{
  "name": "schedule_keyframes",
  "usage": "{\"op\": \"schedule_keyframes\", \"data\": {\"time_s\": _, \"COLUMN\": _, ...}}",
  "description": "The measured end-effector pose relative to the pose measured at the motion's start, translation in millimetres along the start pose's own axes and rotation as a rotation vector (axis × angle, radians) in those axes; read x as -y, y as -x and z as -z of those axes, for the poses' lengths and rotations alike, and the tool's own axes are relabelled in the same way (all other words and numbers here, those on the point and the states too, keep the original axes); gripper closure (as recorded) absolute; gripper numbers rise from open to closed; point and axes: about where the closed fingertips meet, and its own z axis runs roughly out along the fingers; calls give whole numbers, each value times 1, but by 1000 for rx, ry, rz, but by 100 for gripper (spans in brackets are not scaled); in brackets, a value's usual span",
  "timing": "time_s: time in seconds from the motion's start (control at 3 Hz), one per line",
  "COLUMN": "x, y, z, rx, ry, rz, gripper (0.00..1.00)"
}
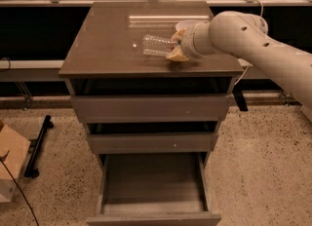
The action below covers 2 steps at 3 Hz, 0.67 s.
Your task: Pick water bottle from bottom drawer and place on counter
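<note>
The small clear ribbed plastic water bottle [155, 45] is on its side at the glossy grey-brown square surface [107, 40] that tops the drawer cabinet, right of the slab's middle and a little toward its front edge. Its long axis runs left to right. The free end points left, and the right end sits inside the end effector [174, 47].

The end effector reaches in from the right at the tip of the thick white robot arm [243, 35]. Its tan fingers [178, 56] are opening around the right end of the water bottle, one behind it and one in front. Most of the ribbed body sticks out to the left of them. Whether the bottle touches the surface or hangs just above it cannot be told.

Just behind the end effector, a white round bowl [186, 25] stands on the surface, partly hidden by the arm's wrist.

Below, the lowest and deepest grey-brown bottom drawer [153, 181] is pulled out toward the camera, with its bare grey inside showing. The shallow top drawer [151, 108] and the shallow middle drawer [151, 142] each stand out a little from the cabinet. A brown cardboard box [9, 166] sits on the speckled floor [263, 171] at the left.
</note>
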Motion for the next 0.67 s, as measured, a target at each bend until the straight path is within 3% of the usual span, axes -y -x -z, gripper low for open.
{"op": "schedule_keyframes", "data": {"time_s": 0.33, "x": 10, "y": 0, "z": -10, "rx": 25, "ry": -17, "rz": -54, "gripper": 36}}
{"op": "schedule_keyframes", "data": {"time_s": 0.67, "x": 8, "y": 1, "z": -11, "rx": 26, "ry": -14, "rz": -53, "gripper": 11}}
